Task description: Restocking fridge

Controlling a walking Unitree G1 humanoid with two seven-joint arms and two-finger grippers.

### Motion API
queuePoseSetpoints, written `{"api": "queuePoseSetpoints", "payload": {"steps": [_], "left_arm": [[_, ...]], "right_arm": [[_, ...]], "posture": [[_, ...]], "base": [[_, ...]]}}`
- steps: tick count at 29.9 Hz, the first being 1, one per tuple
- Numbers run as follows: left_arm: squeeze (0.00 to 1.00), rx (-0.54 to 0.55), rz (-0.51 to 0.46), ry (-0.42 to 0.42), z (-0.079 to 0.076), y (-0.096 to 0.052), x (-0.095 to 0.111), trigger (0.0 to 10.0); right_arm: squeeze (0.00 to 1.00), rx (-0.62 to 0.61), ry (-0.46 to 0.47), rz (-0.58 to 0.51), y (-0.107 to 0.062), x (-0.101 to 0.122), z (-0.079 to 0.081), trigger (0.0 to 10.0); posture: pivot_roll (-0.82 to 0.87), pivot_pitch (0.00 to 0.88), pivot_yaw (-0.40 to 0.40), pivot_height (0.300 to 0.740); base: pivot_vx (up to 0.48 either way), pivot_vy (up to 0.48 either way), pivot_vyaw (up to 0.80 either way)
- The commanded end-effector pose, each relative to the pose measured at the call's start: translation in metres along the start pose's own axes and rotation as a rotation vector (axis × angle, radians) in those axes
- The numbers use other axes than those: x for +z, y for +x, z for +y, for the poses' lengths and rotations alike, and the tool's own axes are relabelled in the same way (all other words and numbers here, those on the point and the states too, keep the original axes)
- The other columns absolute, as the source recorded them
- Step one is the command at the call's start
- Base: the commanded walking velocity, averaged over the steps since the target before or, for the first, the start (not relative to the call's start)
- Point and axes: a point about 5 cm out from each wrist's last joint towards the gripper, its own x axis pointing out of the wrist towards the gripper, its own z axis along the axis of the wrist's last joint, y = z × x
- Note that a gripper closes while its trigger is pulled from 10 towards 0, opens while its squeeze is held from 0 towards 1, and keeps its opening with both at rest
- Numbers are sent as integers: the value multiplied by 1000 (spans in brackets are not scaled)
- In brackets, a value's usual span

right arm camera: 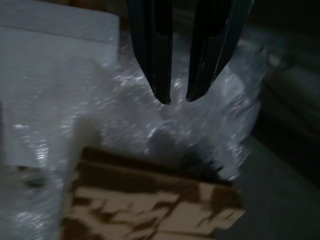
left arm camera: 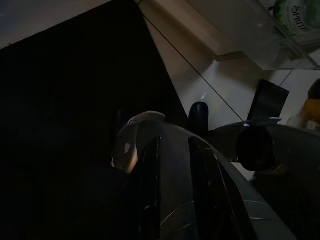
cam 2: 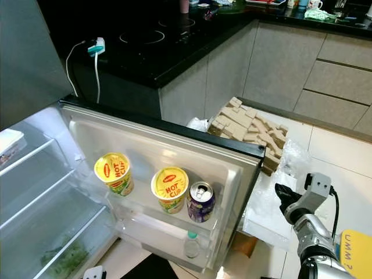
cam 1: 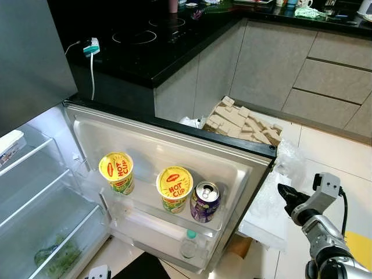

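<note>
The fridge door stands wide open. Its upper door shelf holds two yellow Hot Cup noodle cups and a purple drink can, all upright. A clear bottle stands in the lower door shelf. My right gripper hangs to the right of the door, beyond its outer edge, shut and holding nothing. In the right wrist view it points at crinkled plastic wrap and a wooden block. My left gripper hangs low in shadow over the floor, shut and holding nothing.
Glass shelves fill the fridge interior at left, with greens in the bottom drawer and a white box higher up. A white foam slab and a pile of wooden blocks lie behind the door. A black counter runs above.
</note>
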Motion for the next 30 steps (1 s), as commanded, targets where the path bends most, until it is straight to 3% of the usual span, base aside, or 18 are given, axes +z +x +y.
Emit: {"api": "queuePoseSetpoints", "payload": {"steps": [1, 6, 12, 14, 19, 24, 27, 30], "left_arm": [[0, 6, 12, -2, 2, -1, -3, 10000], [0, 2, 15, -3, 1, -1, -4, 10000], [0, 3, 17, -1, 2, -2, -4, 10000], [0, -1, 18, -1, 1, -2, -5, 10000], [0, -5, 19, 0, 1, -2, -5, 10000], [0, -8, 20, 2, 1, -1, -5, 10000], [0, -12, 19, 2, 0, -1, -5, 10000], [0, -13, 20, 2, 0, -1, -5, 10000]], "right_arm": [[0, 51, -8, 44, 2, -7, 7, 10000], [0, 207, 23, 81, 2, -13, 19, 10000], [0, 310, 37, 112, 2, -18, 26, 10000], [0, 434, 46, 158, 0, -25, 37, 10000], [0, 499, 60, 182, -1, -28, 42, 10000], [0, 617, 81, 235, -5, -34, 49, 10000], [0, 754, 129, 286, -12, -39, 54, 10000], [0, 796, 148, 308, -15, -42, 56, 10000]], "posture": [[-43, 0, -30, 740], [-43, 0, -30, 740], [-46, 0, -29, 740], [-46, 0, -29, 740], [-45, 0, -27, 740], [-44, 0, -30, 740], [-44, 0, -30, 740], [-44, 0, -30, 740]], "base": [[0, 0, 0], [0, 0, 0], [0, 0, 0], [0, 0, 0], [0, 0, 0], [0, 0, 0], [0, 0, 0], [0, 0, 0]]}}
